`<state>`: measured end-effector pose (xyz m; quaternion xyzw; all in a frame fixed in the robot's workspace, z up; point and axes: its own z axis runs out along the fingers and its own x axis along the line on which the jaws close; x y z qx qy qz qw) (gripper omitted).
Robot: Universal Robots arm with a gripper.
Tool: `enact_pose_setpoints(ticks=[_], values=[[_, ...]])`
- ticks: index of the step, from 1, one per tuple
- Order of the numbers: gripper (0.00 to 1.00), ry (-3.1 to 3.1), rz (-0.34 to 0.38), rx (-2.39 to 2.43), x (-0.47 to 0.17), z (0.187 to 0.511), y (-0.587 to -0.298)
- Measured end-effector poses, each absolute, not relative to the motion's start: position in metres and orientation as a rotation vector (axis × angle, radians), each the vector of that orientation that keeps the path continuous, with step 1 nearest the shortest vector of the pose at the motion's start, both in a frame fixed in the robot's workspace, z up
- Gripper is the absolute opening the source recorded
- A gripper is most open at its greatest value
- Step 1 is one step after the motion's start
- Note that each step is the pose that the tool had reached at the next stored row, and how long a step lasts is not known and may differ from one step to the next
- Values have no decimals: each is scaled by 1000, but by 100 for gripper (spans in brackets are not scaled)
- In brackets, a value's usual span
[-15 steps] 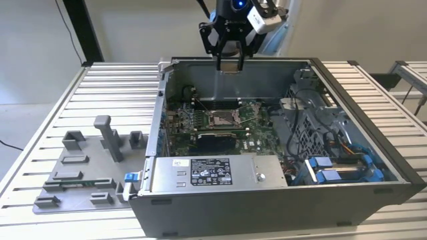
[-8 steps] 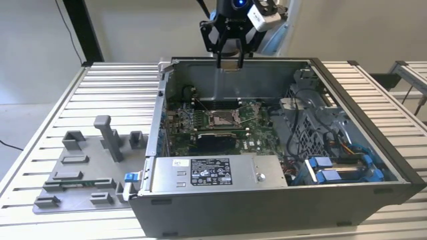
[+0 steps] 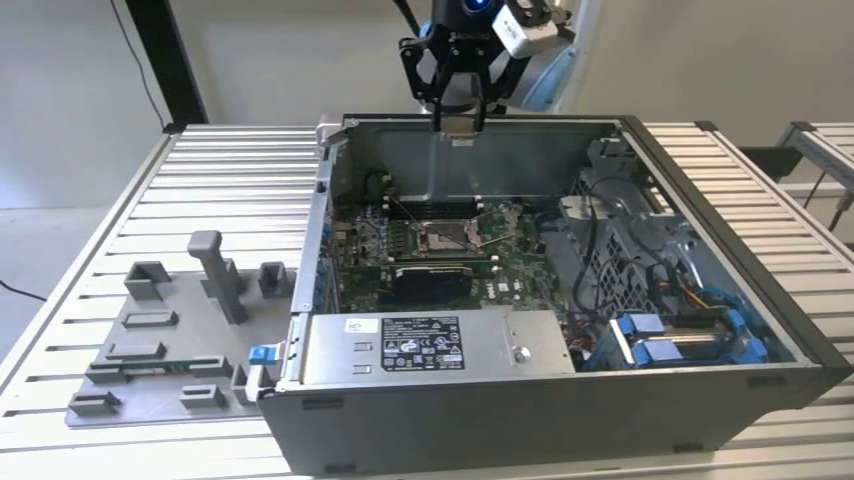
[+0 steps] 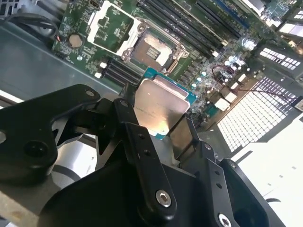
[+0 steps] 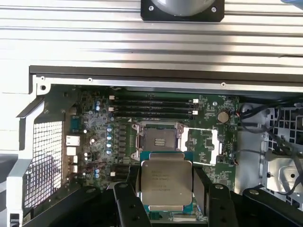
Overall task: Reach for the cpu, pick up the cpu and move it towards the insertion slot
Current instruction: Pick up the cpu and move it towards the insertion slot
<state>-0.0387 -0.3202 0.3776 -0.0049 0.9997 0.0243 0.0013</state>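
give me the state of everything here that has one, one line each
cpu: held in the gripper, lifted above the motherboard, not seated
gripper: shut on the cpu, raised over the computer case
insertion slot: empty, its frame swung open
computer case: side panel off, lying open on the table
grey fixture: on the table beside the case, at the exterior view's left

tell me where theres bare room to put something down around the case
Free: the ribbed table beyond the grey fixture blocks on the exterior view's left, and the strip on its right. Crowded: inside the computer case, where the gripper holds the cpu above the insertion slot.
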Motion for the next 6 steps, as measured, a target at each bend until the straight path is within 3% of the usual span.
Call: enact_pose_setpoints(ticks=[6], values=[[0,3138,77,-16,-39,378,-320]])
